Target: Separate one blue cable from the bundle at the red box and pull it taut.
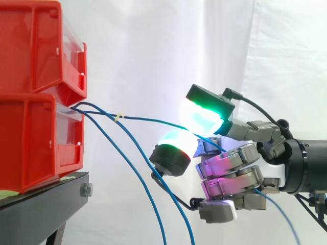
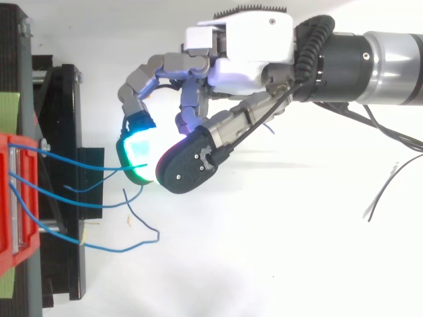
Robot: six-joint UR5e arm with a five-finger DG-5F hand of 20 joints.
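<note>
- I am pinching one thin blue cable [image 1: 148, 120] between two of my thick glowing pads [image 1: 202, 117], and the rest of my hand [image 1: 232, 166] is curling inward.
- The cable is running almost straight from the front top edge of the lower bin [image 1: 30, 143] to my pads, while another cable is carrying a small pale tie [image 1: 120, 117] partway along.
- The other cables [image 2: 122, 251] are drooping in loose curves past the front edge of the stand [image 1: 41, 214].
- Both bins are showing glossy red plastic, and the stand is looking matte black.
</note>
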